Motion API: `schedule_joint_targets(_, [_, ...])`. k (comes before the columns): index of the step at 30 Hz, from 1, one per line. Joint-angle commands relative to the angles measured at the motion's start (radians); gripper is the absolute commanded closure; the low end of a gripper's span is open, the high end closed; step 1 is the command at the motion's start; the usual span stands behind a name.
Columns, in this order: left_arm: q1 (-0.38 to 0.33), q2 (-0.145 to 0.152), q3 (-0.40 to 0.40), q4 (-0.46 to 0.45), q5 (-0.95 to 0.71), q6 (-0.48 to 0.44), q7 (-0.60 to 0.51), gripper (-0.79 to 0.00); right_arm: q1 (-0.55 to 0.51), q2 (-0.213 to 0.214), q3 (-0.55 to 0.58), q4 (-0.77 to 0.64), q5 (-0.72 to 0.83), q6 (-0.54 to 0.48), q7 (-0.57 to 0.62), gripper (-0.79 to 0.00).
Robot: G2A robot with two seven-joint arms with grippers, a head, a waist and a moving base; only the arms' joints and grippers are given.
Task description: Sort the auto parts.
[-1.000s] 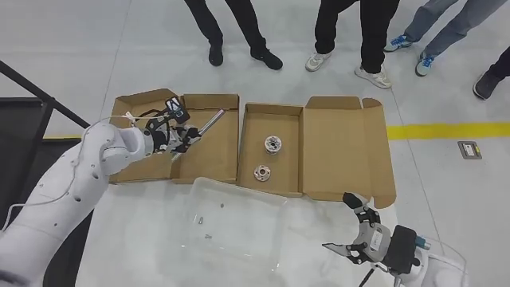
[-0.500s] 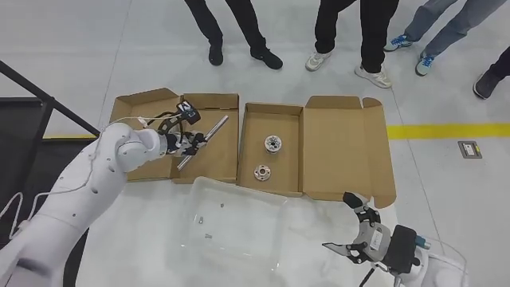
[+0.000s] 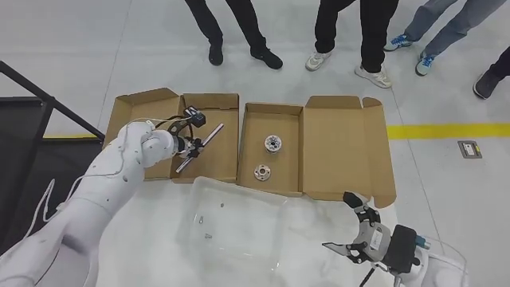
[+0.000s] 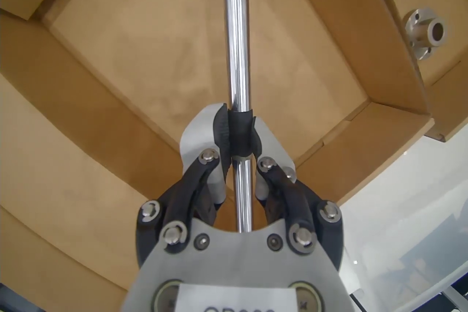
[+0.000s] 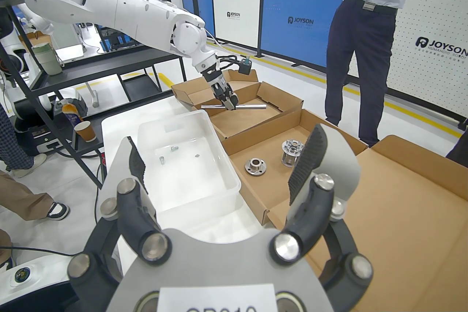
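Brown cardboard of the open left box [image 3: 227, 166], at ten o'clock in the top view, lies beneath the polished steel rod [image 4: 237, 35] clenched near its middle by the left gripper [image 4: 237, 134], while the right gripper [image 5: 226, 145] hangs spread wide and unladen at five o'clock.

My left arm stretches out from eight o'clock, left hand [image 3: 191, 147] near ten o'clock, pinched tight on a steel rod [image 3: 211, 133] (one pad on either side). My right hand [image 3: 346, 225] sits at five o'clock, fingers spread wide.
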Motion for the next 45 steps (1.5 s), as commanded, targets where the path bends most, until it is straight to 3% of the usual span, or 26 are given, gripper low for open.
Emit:
schedule_joint_targets(1, [-0.004,-0.016,0.004,0.030,0.005,-0.011,0.005,0.000,0.000,0.000,0.000,0.000,0.000,0.000,0.000,-0.785])
schedule_joint_targets(4, [-0.010,-0.040,0.007,0.075,0.015,-0.019,0.016,0.000,0.000,0.000,0.000,0.000,0.000,0.000,0.000,-0.785])
schedule_joint_targets(8, [-0.016,-0.068,0.008,0.123,0.025,-0.030,0.027,-0.120,0.000,0.000,0.000,0.000,0.000,0.000,0.000,-0.785])
schedule_joint_targets(15, [-0.021,-0.106,0.003,0.191,0.038,-0.057,0.043,-0.169,0.000,0.000,0.000,0.000,0.000,0.000,0.000,-0.785])
schedule_joint_targets(19, [-0.027,-0.122,-0.002,0.221,0.045,-0.070,0.051,-0.188,0.000,0.000,0.000,0.000,0.000,0.000,0.000,-0.785])
schedule_joint_targets(26, [-0.057,-0.124,-0.022,0.254,0.071,-0.135,0.128,-0.339,0.000,0.000,0.000,0.000,0.000,0.000,0.000,-0.785])
schedule_joint_targets(33, [-0.073,-0.079,-0.050,0.215,0.131,-0.314,0.262,-0.351,0.000,0.000,0.000,0.000,0.000,0.000,0.000,-0.785])
schedule_joint_targets(38, [-0.049,-0.018,-0.079,0.106,0.211,-0.443,0.380,-0.379,0.000,0.000,0.000,0.000,0.000,0.000,0.000,-0.785])
schedule_joint_targets(42, [0.008,0.052,-0.117,-0.075,0.294,-0.470,0.433,-0.385,0.000,0.000,0.000,0.000,0.000,0.000,0.000,-0.785])
schedule_joint_targets(45, [0.080,0.121,-0.152,-0.292,0.356,-0.470,0.417,-0.388,0.000,0.000,0.000,0.000,0.000,0.000,0.000,-0.785])
